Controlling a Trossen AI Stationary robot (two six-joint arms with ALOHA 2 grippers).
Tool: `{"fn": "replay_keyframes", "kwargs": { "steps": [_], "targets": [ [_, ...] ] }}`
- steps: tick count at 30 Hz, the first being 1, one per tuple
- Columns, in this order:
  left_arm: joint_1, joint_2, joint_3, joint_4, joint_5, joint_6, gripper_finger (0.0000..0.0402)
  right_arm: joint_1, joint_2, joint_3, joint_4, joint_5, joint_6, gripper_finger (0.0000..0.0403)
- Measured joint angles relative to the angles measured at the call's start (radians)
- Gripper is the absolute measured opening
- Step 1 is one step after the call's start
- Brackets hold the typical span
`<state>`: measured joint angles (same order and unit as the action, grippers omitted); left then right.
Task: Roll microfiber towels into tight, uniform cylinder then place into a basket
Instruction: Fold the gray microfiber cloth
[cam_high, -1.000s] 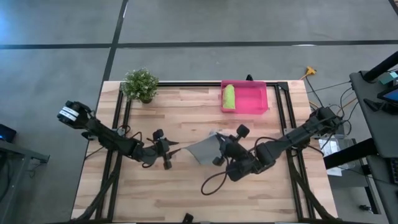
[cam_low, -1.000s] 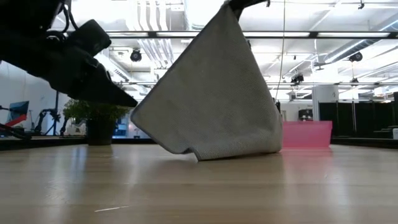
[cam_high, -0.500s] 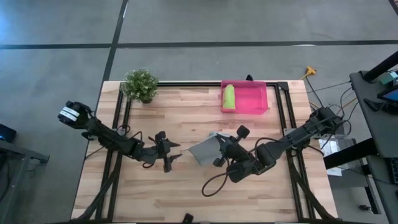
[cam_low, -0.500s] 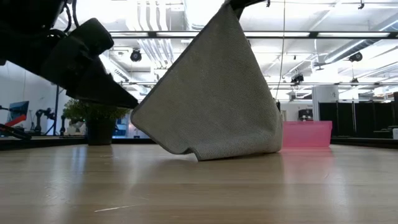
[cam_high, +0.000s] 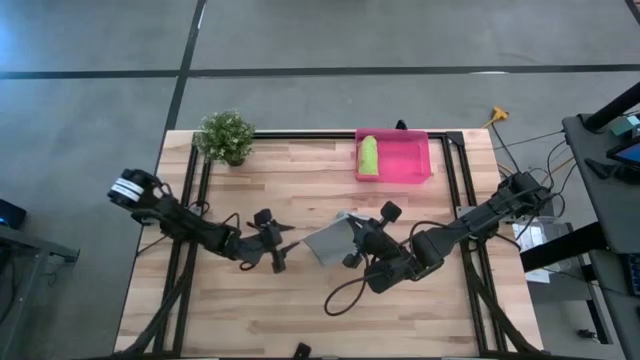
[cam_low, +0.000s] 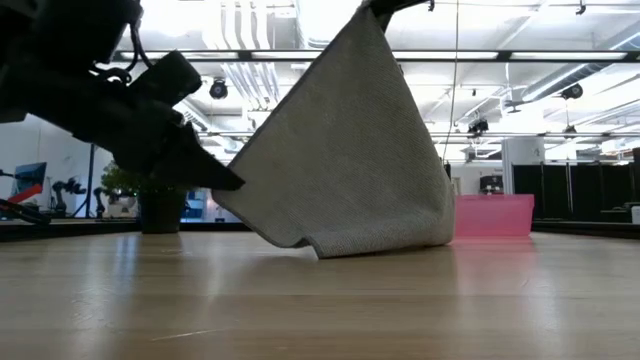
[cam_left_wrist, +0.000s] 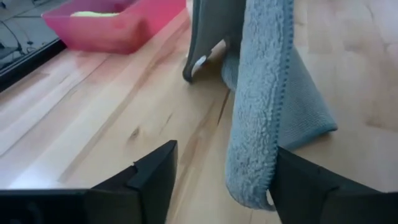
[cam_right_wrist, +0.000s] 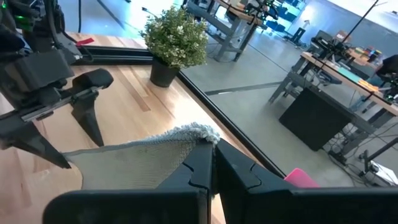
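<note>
High view, near the middle of the frame: the right pincer (cam_high: 352, 232) has the grey towel (cam_high: 326, 240) pinched by one corner and lifted, so the cloth hangs like a tent with its lower edge dragging on the desk (cam_high: 300, 310). The low view shows the same thing, the grey towel (cam_low: 340, 160) slanting down from the top of the frame to the wood. The left pincer (cam_high: 283, 250) sits just left of the hanging cloth, fingers spread wide and empty, pointed at the towel's free lower corner (in its own wrist view the cloth edge (cam_left_wrist: 258, 124) hangs right between its two fingers (cam_left_wrist: 149, 180)).

So the left arm is plainly the nearer one to that loose corner, and I'd guess it means to catch it so the two can stretch the towel flat for rolling. The lime green towel (cam_high: 369, 155) is already rolled and lies in the pink basket (cam_high: 408, 172), upper middle of the frame, lengthwise along its left wall. A potted plant (cam_high: 226, 135) stands at upper left.
</note>
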<state>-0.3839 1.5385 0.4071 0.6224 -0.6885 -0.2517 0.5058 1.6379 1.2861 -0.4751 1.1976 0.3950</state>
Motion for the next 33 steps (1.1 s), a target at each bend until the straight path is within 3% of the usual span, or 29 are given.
{"fn": "replay_keyframes", "kwargs": {
  "steps": [15, 22, 27, 30, 33],
  "targets": [
    [0.012, -0.001, 0.012, -0.040, 0.031, 0.005, 0.0013, 0.000, 0.000, 0.000, -0.038, 0.000, 0.005, 0.0009],
    [0.012, -0.056, 0.014, -0.092, 0.028, 0.024, 0.0001, 0.000, 0.000, 0.000, -0.114, 0.000, 0.047, 0.0009],
    [0.002, -0.158, 0.021, -0.120, -0.050, 0.031, 0.0000, 0.000, 0.000, 0.000, -0.181, 0.000, 0.084, 0.0009],
    [-0.019, -0.229, 0.028, -0.156, -0.125, 0.052, 0.0000, 0.003, 0.000, 0.000, -0.203, 0.001, 0.087, 0.0009],
    [-0.061, -0.293, 0.034, -0.203, -0.285, 0.068, 0.0000, 0.011, 0.000, 0.000, -0.238, 0.067, 0.114, 0.0009]
  ]
}}
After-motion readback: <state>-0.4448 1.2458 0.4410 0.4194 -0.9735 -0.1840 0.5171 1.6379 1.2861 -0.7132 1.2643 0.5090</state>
